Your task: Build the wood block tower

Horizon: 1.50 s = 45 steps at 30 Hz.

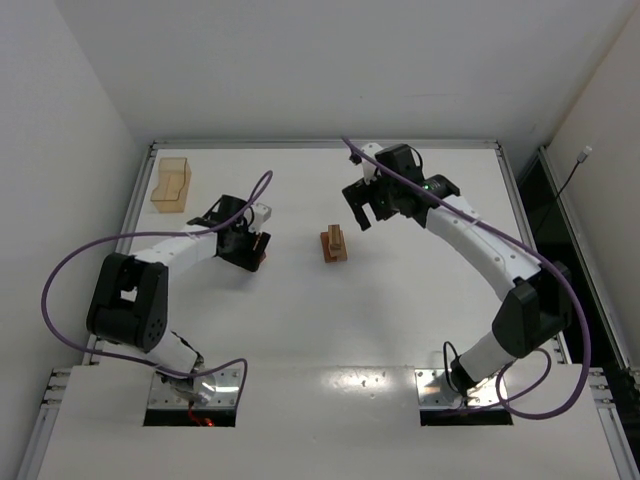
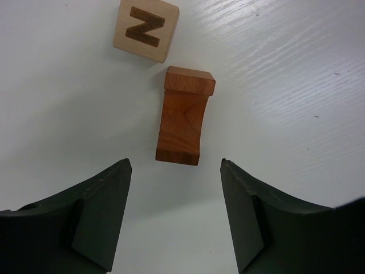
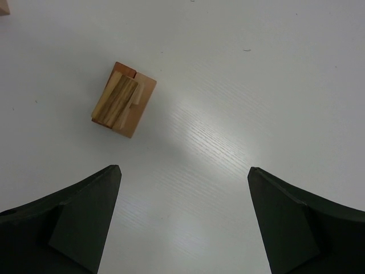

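Note:
A small stack of wooden blocks [image 1: 334, 244] stands mid-table: a light striped bar on a reddish-tan base. It also shows in the right wrist view [image 3: 122, 100]. My right gripper [image 1: 365, 215] is open and empty [image 3: 183, 171], hovering just right of and behind the stack. A reddish-brown arch piece [image 2: 182, 117] lies flat on the table just ahead of my open, empty left gripper [image 2: 175, 165]. A light tan cube printed "N" [image 2: 145, 28] lies beyond the arch. In the top view my left gripper [image 1: 250, 250] covers both.
A light wooden box [image 1: 171, 183] stands at the far left of the table. The corner of another tan block [image 3: 3, 5] shows at the right wrist view's top left edge. A raised rim [image 1: 330, 145] runs along the table's far edge.

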Available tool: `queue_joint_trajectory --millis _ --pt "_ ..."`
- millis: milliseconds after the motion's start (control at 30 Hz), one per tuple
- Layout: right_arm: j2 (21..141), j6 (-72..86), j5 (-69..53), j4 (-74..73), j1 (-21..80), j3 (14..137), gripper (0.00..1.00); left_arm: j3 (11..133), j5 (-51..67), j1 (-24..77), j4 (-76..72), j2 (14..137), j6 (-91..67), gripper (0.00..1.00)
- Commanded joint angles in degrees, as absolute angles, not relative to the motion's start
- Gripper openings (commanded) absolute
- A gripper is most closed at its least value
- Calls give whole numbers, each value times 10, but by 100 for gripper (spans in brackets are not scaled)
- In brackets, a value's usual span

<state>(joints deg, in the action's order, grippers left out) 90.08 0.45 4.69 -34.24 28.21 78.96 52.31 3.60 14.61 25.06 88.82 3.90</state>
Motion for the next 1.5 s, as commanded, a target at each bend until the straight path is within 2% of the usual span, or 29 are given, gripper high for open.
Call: queue_joint_trajectory --millis 0,733,967,1100,1167,1200,1267,1333,1367,1467 --pt "909 13 37 -318 273 803 91 533 45 150 234 892 45 60" --pt "925 24 10 -329 246 809 91 549 50 150 205 946 34 50" --pt "925 24 4 -329 246 803 91 555 55 150 200 956 29 38" --pt "925 24 4 -329 246 803 91 560 55 150 200 956 29 26" --pt "919 24 4 -329 246 803 89 565 55 150 205 956 29 14" --pt "919 24 4 -323 246 803 89 570 61 150 210 956 29 14" --pt "919 24 -1 -323 246 803 89 570 61 150 216 950 24 7" --pt "912 24 -1 -311 246 792 88 577 85 145 229 944 24 0" --pt "901 24 -1 -304 246 777 88 583 101 137 244 934 24 0" --pt "867 17 -6 -262 246 738 87 607 250 106 279 916 39 0"
